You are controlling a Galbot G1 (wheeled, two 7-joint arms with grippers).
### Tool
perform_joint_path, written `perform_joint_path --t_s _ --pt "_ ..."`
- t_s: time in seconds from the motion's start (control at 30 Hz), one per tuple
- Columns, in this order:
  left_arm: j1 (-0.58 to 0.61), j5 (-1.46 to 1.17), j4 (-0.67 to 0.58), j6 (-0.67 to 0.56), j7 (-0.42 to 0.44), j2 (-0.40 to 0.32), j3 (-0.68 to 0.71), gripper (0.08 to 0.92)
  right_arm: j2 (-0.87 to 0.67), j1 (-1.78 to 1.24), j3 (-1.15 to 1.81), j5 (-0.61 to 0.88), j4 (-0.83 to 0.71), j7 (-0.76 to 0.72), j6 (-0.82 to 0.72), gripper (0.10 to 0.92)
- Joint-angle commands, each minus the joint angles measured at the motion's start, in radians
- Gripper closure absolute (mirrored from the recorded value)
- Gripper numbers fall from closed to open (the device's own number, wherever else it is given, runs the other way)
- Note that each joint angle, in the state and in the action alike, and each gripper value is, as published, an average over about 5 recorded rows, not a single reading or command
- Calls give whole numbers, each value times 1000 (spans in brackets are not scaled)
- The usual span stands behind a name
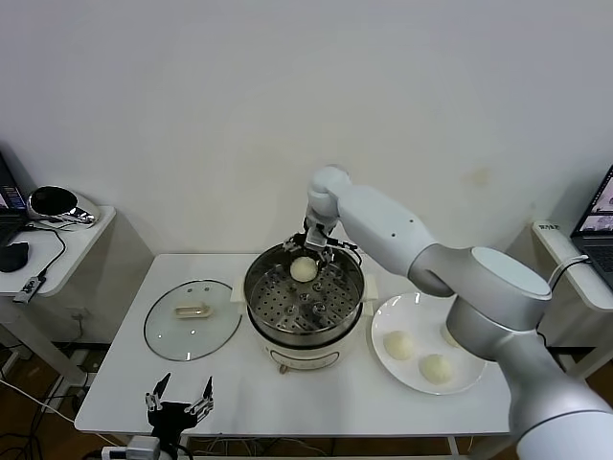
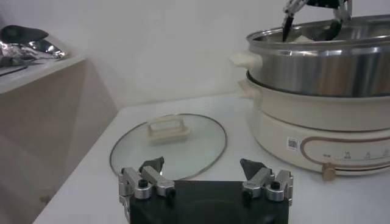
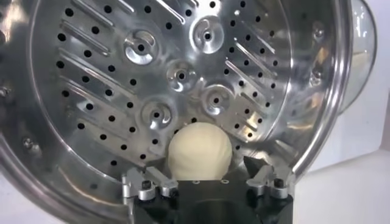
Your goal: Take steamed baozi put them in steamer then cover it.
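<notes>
Your steamer (image 1: 305, 309) holds one baozi (image 1: 303, 269) on its tray's far side; the right gripper (image 1: 317, 245) stands over it, jaws spread, bun released. Next you fetch another from the plate (image 1: 383, 311). Left gripper (image 1: 178, 400) waits open, low at the table's near edge.

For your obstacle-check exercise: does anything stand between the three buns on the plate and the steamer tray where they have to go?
Nothing visible. The steamer is uncovered; its glass lid lies on the table on its far side from the plate. One baozi already sits on the tray, under the open right gripper.
</notes>
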Motion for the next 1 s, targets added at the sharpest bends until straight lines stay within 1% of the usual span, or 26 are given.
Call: perform_joint_path --t_s 0.03,0.13,0.2,0.3,0.37,0.47,0.57,0.77,0.87,1.0 --pt "1 1 -5 3 3 6 3 177 -130 110 -17 328 204 -139 -272 203" --pt "1 0 -12 5 5 11 3 177 -236 195 -116 501 346 -119 -453 203" --pt "0 0 -18 7 6 14 4 177 -326 256 -199 626 463 -88 -609 203" --pt "-2 -4 -26 16 8 21 6 177 -468 311 -262 774 622 -66 -853 203" --pt "-6 -9 -29 23 10 27 6 177 -557 323 -257 834 703 -62 -1014 203" --pt "-12 -18 -32 32 14 33 2 177 -673 320 -216 843 805 -59 -1214 203" --pt "-14 -21 -32 37 17 38 2 177 -783 296 -192 814 872 -59 -1268 203" --pt "-3 -15 -39 38 18 40 16 177 -967 125 -114 726 953 -66 -1246 203" --pt "4 -11 -40 38 18 36 21 177 -1007 10 -43 687 967 -71 -1235 203" --pt "16 -5 -43 38 17 34 23 177 -1017 -116 26 627 964 -71 -1221 203"
